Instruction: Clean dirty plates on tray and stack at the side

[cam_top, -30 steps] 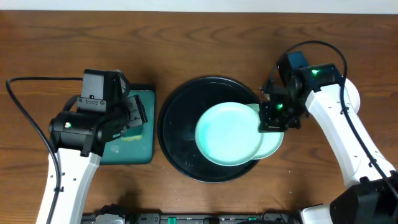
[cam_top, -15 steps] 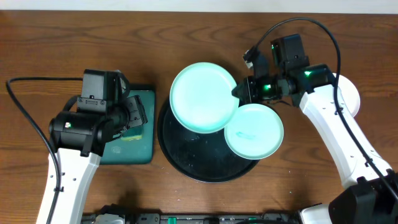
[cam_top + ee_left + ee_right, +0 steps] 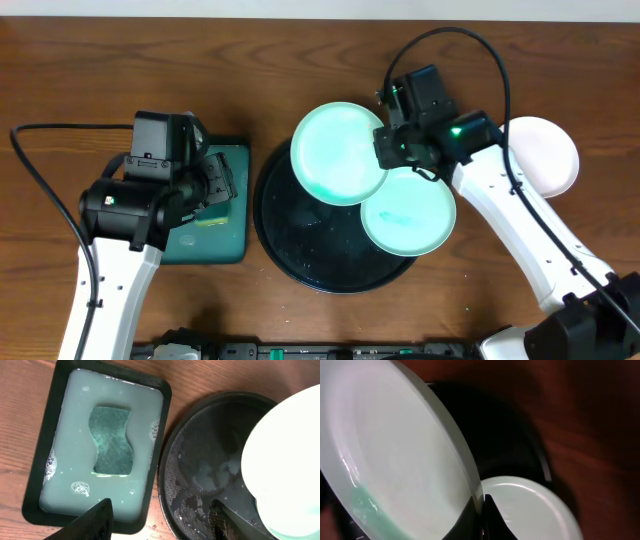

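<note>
The right tool (image 3: 479, 510) is clamped on the rim of a mint-green plate (image 3: 338, 154), fingers pinched together on its edge. The plate extends from the tool toward the left arm and is held raised above the far part of the round black tray (image 3: 300, 250), which looks wet. A teal smear shows on the plate's near side. Just in front of the right tool, a second green plate (image 3: 408, 212) lies on the tray's right rim, also with a teal smear. A white plate (image 3: 545, 155) sits on the wooden tabletop (image 3: 100, 60), well off to the tool's right.

The left tool (image 3: 161, 505) hangs with its fingers apart, holding nothing. Beneath it is a rectangular black tray (image 3: 46, 440) filled with cloudy, soapy water, and a green sponge (image 3: 111, 440) lies in the water.
</note>
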Available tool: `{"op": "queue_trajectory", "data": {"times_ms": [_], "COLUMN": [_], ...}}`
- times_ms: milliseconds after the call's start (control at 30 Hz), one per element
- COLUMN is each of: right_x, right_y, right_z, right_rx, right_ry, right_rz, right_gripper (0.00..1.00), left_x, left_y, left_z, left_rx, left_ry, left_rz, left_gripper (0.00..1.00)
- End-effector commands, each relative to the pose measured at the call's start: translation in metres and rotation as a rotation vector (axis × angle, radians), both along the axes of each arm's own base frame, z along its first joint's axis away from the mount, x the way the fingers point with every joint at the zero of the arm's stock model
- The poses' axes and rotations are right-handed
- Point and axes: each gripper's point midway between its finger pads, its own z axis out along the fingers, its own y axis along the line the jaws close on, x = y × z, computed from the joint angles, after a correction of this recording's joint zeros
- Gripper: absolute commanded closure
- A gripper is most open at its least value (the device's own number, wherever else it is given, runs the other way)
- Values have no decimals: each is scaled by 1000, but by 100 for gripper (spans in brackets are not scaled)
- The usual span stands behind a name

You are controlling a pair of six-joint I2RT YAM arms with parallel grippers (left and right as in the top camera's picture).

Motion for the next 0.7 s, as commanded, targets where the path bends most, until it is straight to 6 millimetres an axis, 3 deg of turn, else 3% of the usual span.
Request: {"op": "queue_trajectory", "data": {"times_ms": [0, 267, 433, 667], "right_x": [19, 36, 39, 23], "right_y": [-15, -17, -2, 36], "right_z": [26, 59, 90, 138], "right_rx": [-159, -438, -657, -937], "right_ry": [-143, -357, -512, -699], "right_rz": [-36, 31, 115, 210], "right_gripper": [98, 99, 99, 99], "left_x": [3, 4, 4, 4], "left_y": [0, -1, -1, -1], "left_z": [2, -2, -2, -2], "left_rx": [10, 12, 12, 12], "left_ry": [-1, 14, 14, 14], "left_rz": [-9, -9, -9, -9], "left_gripper": [38, 38, 38, 38]}}
